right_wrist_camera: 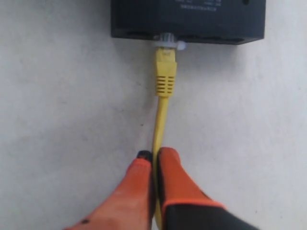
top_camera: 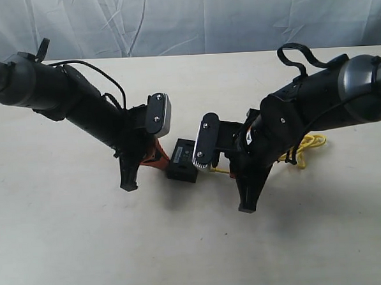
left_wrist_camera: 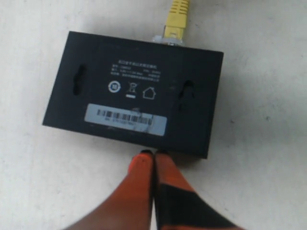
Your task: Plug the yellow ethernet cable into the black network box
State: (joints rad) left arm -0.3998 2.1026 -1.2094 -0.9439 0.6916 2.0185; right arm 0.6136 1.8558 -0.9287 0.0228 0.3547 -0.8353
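The black network box [top_camera: 180, 161] lies flat on the table between the two arms, its pale barcode label [left_wrist_camera: 125, 119] facing up. The yellow ethernet cable [right_wrist_camera: 161, 120] has its clear plug [right_wrist_camera: 166, 44] seated in the box's [right_wrist_camera: 187, 21] side port. My right gripper [right_wrist_camera: 154, 154] is shut on the cable a short way behind the yellow boot. The rest of the cord lies in loops [top_camera: 307, 144] behind the right arm. My left gripper [left_wrist_camera: 149, 154] is shut, holding nothing, with its tips against the box's [left_wrist_camera: 134, 91] opposite edge.
A pale table [top_camera: 87, 250] carries everything, with a white cloth backdrop [top_camera: 184, 18] at the far side. The two arm bodies [top_camera: 67, 98] [top_camera: 329, 100] slope down toward the middle from left and right.
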